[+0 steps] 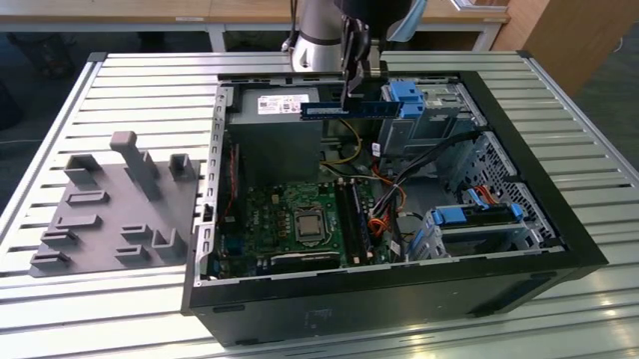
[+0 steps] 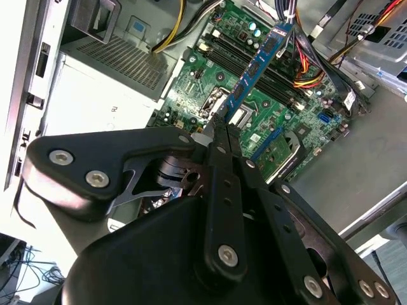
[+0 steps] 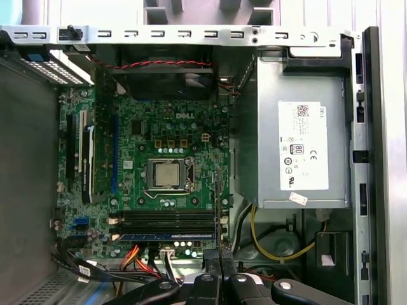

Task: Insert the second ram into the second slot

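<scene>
Metal slats make up the table, the biggest thing I've got on screen in the exterior view. On it sits the black PC case, open side up, so I can look straight into it. Toward the exterior view's left, just beside the case wall, lies a grey tray w/ upright pegs and blocks. The arm comes down from the far edge, over the case's far end.

Inside the case, the grey PSU is at the far side and the green mobo is nearer the camera. Blue drive caddies sit along the exterior view's right.

The gripper is clenched on the ram, approx mid-length. The ram is a blue stick w/ its long edge level. It's up in the air above the PSU/caddy end, well clear of the mobo. In the second wrist view I see the fingers pinched on its near part, w/ the rest running out over the board.

The ram lies crosswise to the slots and isn't seated in any of them. In the first wrist view another blue stick lies along the slot bank, just beside the black slots. The CPU socket is near the board's ctr, showing a silver lid.
</scene>
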Available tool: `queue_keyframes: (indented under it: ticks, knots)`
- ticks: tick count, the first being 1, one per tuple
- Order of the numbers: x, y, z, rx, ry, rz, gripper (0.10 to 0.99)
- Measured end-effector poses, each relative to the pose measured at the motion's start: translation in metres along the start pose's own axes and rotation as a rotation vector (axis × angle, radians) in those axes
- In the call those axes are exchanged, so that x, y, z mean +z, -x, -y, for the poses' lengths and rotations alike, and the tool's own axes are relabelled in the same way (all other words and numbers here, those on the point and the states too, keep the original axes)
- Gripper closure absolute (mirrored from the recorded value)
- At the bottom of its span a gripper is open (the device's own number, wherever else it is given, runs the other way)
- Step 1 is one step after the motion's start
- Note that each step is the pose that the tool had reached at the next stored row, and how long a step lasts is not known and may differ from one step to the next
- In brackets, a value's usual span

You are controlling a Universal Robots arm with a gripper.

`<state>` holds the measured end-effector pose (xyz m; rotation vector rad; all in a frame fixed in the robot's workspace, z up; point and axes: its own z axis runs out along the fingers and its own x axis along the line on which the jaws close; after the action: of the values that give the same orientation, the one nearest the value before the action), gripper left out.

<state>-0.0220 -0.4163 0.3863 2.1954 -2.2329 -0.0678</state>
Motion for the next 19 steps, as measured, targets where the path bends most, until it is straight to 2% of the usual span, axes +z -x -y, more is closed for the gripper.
queue_keyframes:
  ticks: [19]
  knots:
    - [0.0,0.0,0.0,0.043,-0.001,0.0016,0.969]
